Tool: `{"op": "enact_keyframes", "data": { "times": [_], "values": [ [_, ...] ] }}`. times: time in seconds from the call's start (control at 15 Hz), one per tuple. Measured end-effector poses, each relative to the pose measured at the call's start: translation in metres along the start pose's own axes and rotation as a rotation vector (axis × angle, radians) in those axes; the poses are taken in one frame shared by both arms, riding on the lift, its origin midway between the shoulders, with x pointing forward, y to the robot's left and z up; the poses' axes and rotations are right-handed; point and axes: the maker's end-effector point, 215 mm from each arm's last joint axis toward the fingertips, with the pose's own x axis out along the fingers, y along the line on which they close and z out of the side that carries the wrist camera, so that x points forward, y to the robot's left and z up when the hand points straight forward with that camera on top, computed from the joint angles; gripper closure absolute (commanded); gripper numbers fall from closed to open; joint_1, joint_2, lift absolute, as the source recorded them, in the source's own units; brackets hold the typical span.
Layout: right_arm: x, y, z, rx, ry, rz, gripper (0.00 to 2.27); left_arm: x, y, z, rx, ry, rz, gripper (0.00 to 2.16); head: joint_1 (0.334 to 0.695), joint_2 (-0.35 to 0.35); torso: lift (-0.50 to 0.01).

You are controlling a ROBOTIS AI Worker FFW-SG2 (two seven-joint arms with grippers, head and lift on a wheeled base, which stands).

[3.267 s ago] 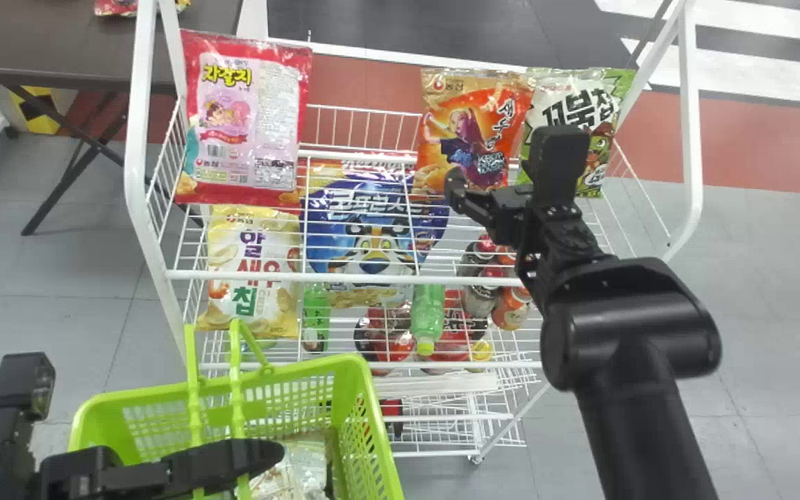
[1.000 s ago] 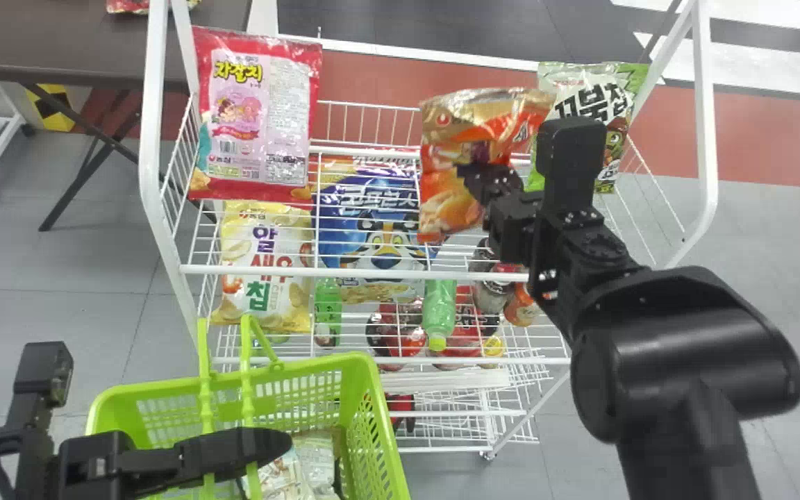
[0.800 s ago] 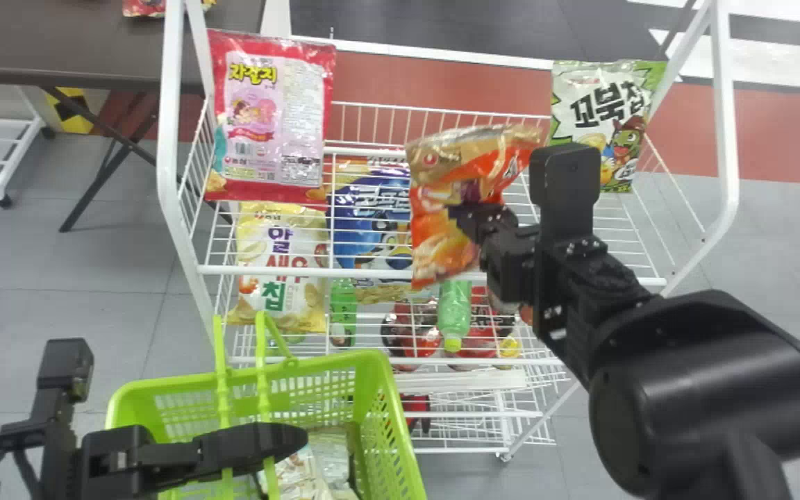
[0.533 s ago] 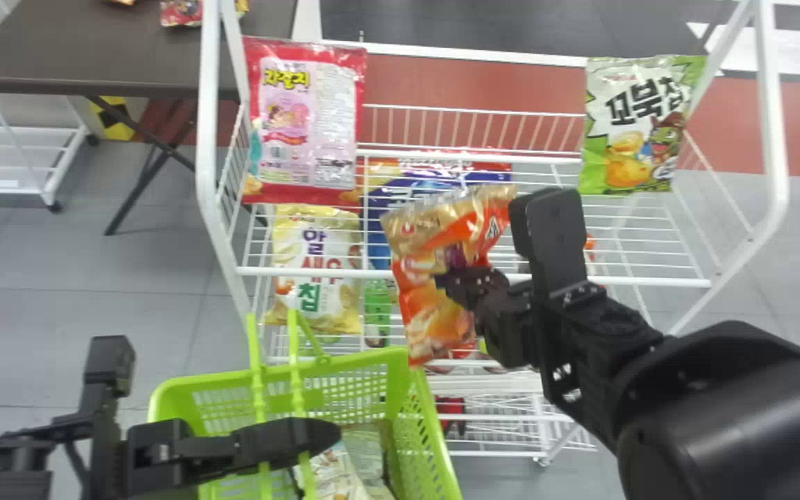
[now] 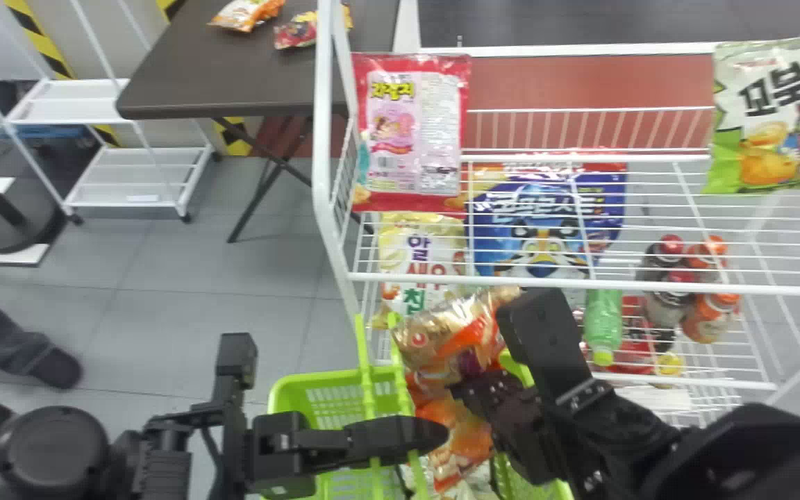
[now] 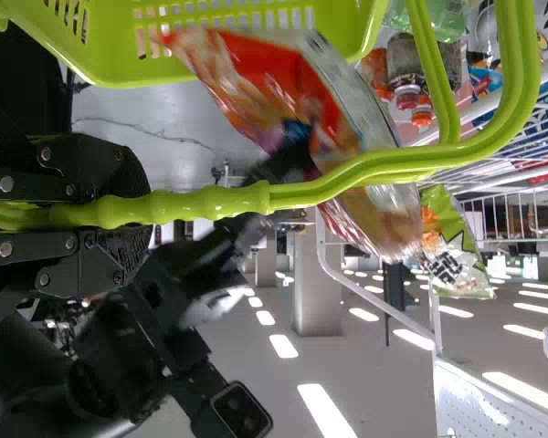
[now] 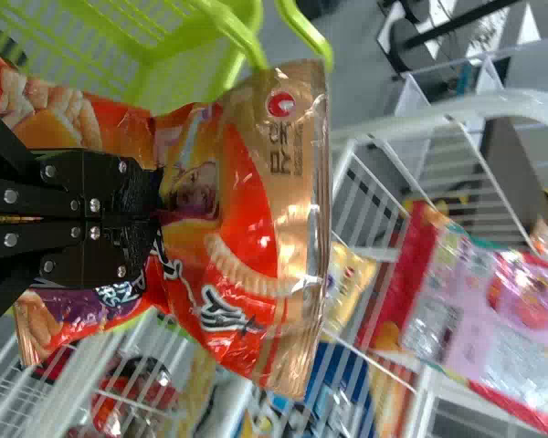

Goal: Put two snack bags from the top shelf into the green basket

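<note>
Snack bag [image 5: 435, 340] is hanging over the green basket [image 5: 317, 377], gripped by the right end effector [image 5: 462, 390]

Orange and gold, the bag is tilting in the right end effector, whose two flat fingers are closing narrowly on its middle and creasing the wrapper. Its gold end is sticking out past the fingertips in the right wrist view. In the head view it is hanging above the basket, beside the handle [image 5: 367, 389]; whether it is touching the rim, one cannot tell.

The left end effector [image 5: 435, 434] is holding the basket's handle between its fingers, its tip overlapping the orange bag in the head view.

Behind them a white wire rack [image 5: 321, 139] is standing. On its top shelf a pink and red bag [image 5: 410, 132] is leaning at the left end, and a green and white bag [image 5: 778, 118] is leaning well apart from it, toward the right. Through the shelf wires a yellow bag [image 5: 421, 257] and a blue bag [image 5: 542, 229] are showing, side by side. Lower down, a green bottle [image 5: 603, 326] is resting near some small capped bottles [image 5: 709, 319]. Farther back on the left, two small packs [image 5: 244, 14] are lying on a dark bench [image 5: 247, 83].
</note>
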Motion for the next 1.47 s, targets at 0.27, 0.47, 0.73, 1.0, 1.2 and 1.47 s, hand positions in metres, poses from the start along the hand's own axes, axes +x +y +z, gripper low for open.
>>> {"op": "enact_keyframes", "data": {
  "times": [0.27, 0.47, 0.73, 1.0, 1.2, 1.47],
  "values": [
    [0.023, 0.043, -0.034, 0.04, 0.026, 0.11, 0.43, -0.001, -0.001, 0.002, -0.003, -0.006, -0.008, 2.15, 0.695, 0.256, -0.001],
    [0.026, 0.045, -0.048, 0.044, 0.042, 0.12, 0.03, -0.001, -0.002, 0.003, -0.004, -0.009, -0.013, 2.15, 0.695, 0.266, -0.001],
    [0.014, -0.011, -0.007, 0.003, -0.15, -0.019, 0.08, -0.006, -0.002, 0.001, -0.019, -0.029, -0.031, 2.15, 0.695, 0.204, -0.001],
    [-0.019, -0.087, 0.023, 0.013, -0.375, -0.183, 0.08, -0.007, -0.002, -0.001, -0.027, -0.032, -0.036, 2.14, 0.695, 0.077, -0.001],
    [-0.053, -0.134, 0.037, 0.061, -0.556, -0.269, 0.08, -0.01, -0.001, -0.003, -0.037, -0.041, -0.045, 2.15, 0.695, -0.009, -0.001],
    [-0.078, -0.164, 0.016, 0.115, -0.665, -0.323, 0.08, -0.011, -0.001, -0.005, -0.038, -0.045, -0.046, 2.15, 0.695, -0.089, -0.001]
  ]
}}
